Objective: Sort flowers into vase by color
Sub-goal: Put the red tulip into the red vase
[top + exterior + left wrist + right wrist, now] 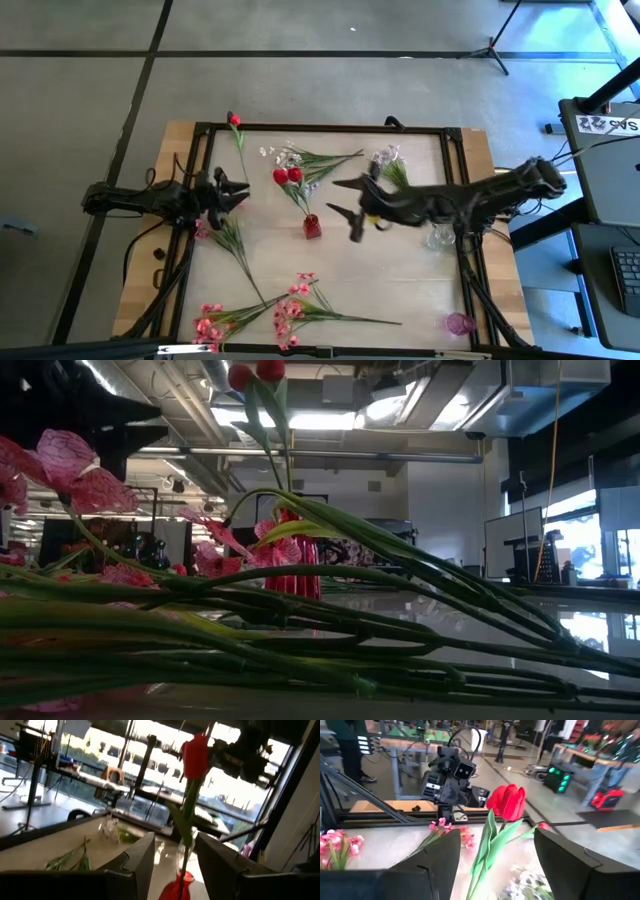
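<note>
Daylight floods the windows behind, leaving the low view dim and backlit. The near stems (300, 630) are blurred dark. The tabletop (400, 270) looks evenly, softly lit overhead.

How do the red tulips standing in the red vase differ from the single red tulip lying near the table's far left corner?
The red tulips in the vase are two blooms with stems in the red vase; the lone red tulip is one bloom lying flat on the table. The pair sits mid-table; the lone one lies near the edge. Both have red heads and green stems.
</note>
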You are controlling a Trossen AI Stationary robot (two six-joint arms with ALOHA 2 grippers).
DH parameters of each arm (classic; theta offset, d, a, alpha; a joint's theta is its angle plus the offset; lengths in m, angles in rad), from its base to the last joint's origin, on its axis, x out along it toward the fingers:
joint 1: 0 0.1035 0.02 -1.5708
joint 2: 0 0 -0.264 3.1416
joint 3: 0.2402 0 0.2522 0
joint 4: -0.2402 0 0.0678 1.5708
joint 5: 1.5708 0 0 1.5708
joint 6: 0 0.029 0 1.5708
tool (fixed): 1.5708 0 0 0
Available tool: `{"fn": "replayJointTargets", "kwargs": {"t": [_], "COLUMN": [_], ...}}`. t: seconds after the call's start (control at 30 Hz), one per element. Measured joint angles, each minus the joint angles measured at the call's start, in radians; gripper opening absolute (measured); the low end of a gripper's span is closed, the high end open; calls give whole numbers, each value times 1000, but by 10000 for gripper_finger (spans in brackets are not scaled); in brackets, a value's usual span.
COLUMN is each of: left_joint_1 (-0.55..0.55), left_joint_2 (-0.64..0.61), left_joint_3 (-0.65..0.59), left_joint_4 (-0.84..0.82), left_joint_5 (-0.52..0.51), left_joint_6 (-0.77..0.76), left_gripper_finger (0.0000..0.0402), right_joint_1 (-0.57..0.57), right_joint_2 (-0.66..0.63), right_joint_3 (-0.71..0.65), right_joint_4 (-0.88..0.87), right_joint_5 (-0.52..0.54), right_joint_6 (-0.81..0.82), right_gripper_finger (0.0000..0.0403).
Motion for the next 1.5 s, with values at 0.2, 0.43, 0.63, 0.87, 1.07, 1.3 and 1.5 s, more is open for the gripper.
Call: {"fn": "replayJointTargets", "kwargs": {"t": [0.2, 0.43, 0.63, 0.87, 1.07, 1.3, 1.5], "left_joint_1": [0, 0, 7, 116, 318, 567, 751], "left_joint_2": [0, 12, 139, 406, 621, 817, 969], "left_joint_3": [1, 1, 8, 113, 215, 263, 266], "left_joint_4": [58, 123, 135, 30, -168, -221, -225], "left_joint_5": [19, -34, -329, -591, -563, -436, -269], "left_joint_6": [30, 12, 3, -74, -318, -382, -447], "left_gripper_finger": [142, 142, 142, 142, 142, 143, 175], "right_joint_1": [197, 356, 411, 411, 411, 411, 411], "right_joint_2": [-55, -55, -54, -54, -54, -53, -53], "right_joint_3": [0, 0, 0, 0, 0, 0, -1], "right_joint_4": [-137, -219, -247, -249, -277, -415, -507], "right_joint_5": [284, 535, 658, 665, 665, 634, 619], "right_joint_6": [-13, 5, 19, 22, 62, 214, 305], "right_gripper_finger": [248, 248, 248, 248, 248, 248, 248]}}
